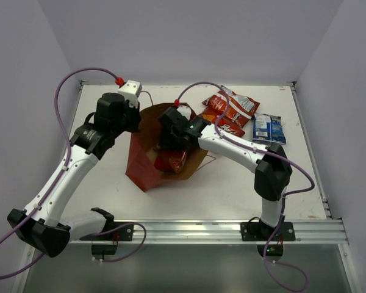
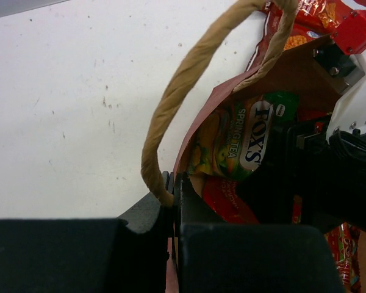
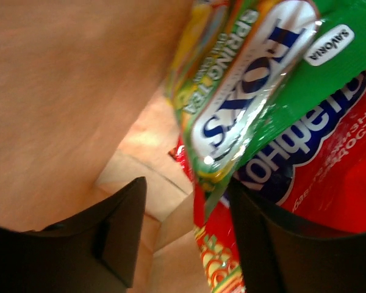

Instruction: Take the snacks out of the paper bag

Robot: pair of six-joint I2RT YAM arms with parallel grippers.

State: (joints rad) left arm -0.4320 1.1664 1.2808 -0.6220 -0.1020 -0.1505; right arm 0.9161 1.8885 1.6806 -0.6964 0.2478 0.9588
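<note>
Rim of the paper bag is pinched in the left gripper, fingers together at the foot of a cord handle. Bag sits mid-table, mouth open. The right gripper is inside it, fingers apart, with the lower edge of the green-yellow snack bag hanging between them. A red snack bag lies under that one. On the table beyond: red chip bags, with the blue-white bag just beside.

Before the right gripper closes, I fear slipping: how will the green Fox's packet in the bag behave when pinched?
The green packet glints, so probably slick. It looks creased, so likely light and floppy, crumpling in the right gripper. It lies against a red packet, which may drag along.
</note>
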